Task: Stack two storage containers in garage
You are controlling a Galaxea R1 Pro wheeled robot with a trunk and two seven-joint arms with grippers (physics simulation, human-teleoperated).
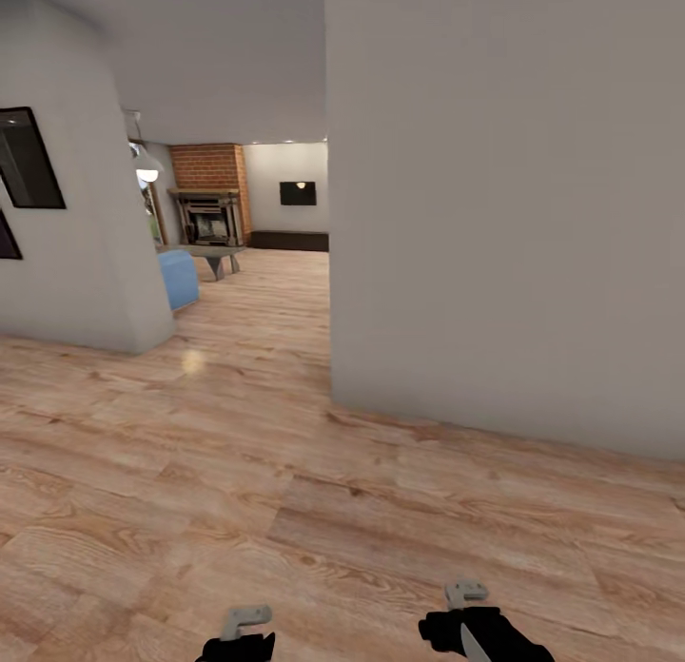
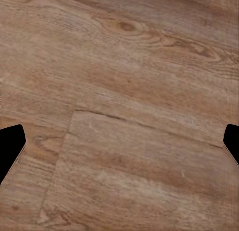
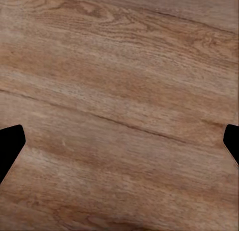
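Light wood-plank flooring (image 1: 285,510) runs toward the living room (image 1: 257,215), half hidden by a white wall (image 1: 504,215); its blue sofa (image 1: 178,278) is cut off. Left gripper (image 2: 119,141) and right gripper (image 3: 119,141) hang spread, holding nothing.

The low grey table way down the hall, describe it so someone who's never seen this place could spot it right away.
Look past the big white wall into the far room with the brick fireplace. Just in front of that fireplace stands the grey low table, beside the blue sofa. Unlike its neighbours, it is a thin flat slab on splayed legs.
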